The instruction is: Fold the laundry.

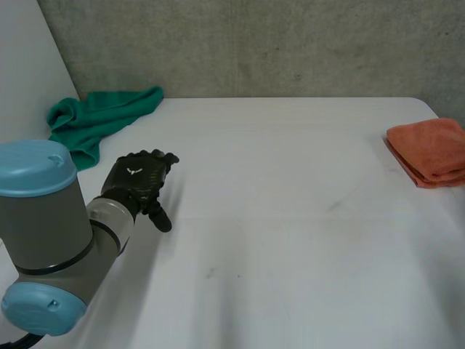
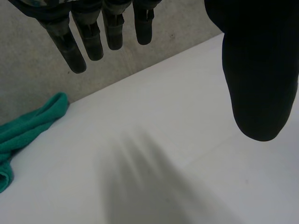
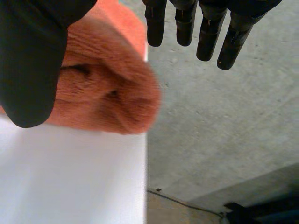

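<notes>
we see the green cloth (image 1: 102, 116) bunched in a heap at the far left corner of the white table (image 1: 290, 240), and we judge it to be the piece not yet folded, since the orange towel (image 1: 430, 151) lies neatly folded at the table's right edge. the left hand (image 1: 138, 182) hovers over bare table just on the near side of the green cloth, not touching it. its fingers (image 2: 77, 44) hang straight and relaxed with the thumb (image 2: 257, 70) held wide apart, and nothing is between them. from this hand the cloth lies beyond the fingertips and off to the side away from the thumb. the cloth's long axis runs from the thick bunch at the table's left edge out to a thinner tongue stretching along the far edge toward the middle. that tongue looks to us the nearest part to the fingertips. the right hand (image 3: 32, 60) is released too, fingers straight, with the folded orange towel beside its thumb but ungripped, well apart from the green cloth. so we judge the left hand should make the reach, forward and to its left.
</notes>
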Available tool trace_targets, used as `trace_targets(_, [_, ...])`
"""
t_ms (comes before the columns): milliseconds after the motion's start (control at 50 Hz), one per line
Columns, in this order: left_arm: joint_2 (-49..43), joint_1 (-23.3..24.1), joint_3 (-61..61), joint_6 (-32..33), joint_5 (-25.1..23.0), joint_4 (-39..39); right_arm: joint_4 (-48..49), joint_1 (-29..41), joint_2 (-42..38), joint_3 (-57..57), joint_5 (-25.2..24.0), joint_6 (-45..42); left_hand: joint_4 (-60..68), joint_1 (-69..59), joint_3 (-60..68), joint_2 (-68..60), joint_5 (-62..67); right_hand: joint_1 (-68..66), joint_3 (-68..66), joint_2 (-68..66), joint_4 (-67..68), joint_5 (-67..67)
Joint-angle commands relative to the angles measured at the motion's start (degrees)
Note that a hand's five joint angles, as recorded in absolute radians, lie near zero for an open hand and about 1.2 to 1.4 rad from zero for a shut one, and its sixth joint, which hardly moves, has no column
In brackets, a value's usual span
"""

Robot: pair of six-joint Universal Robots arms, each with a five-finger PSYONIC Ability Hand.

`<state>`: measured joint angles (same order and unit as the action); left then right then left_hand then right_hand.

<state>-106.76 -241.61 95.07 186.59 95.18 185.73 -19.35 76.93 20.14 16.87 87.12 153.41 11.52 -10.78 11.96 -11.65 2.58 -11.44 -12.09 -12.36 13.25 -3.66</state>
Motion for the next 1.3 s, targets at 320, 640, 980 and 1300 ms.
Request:
trace_targets(320, [4.28,-8.25,-4.09,0.61,-0.87,1.91,7.21,-1.35,20.28,5.98,8.42,-19.48,-1.52,0.78,-1.96,1.65,-2.58,1.44,2.09,2.36,-3.25,3.66])
trace_targets(640, [-6.44,-23.20,-17.72,2.63,-11.33,7.01,12.75,25.72,41.03,38.74,-11.97,7.60,-1.52,0.78,-1.96,1.65,-2.58,1.44,2.09,2.36,-3.25,3.66])
trace_targets(980, [-29.46,-31.20,-36.00,20.91,-15.20,7.63,21.88,41.55,42.26,67.50,-13.56,7.08,-1.52,0.78,-1.96,1.65,-2.58,1.44,2.09,2.36,-3.25,3.66])
trace_targets(1300, [-41.77,-31.46,-45.14,29.52,-18.72,7.80,23.56,40.94,42.35,68.39,-13.21,2.33,7.60,-8.34,7.16,-7.47,6.54,1.44,2.09,2.36,-3.25,3.66])
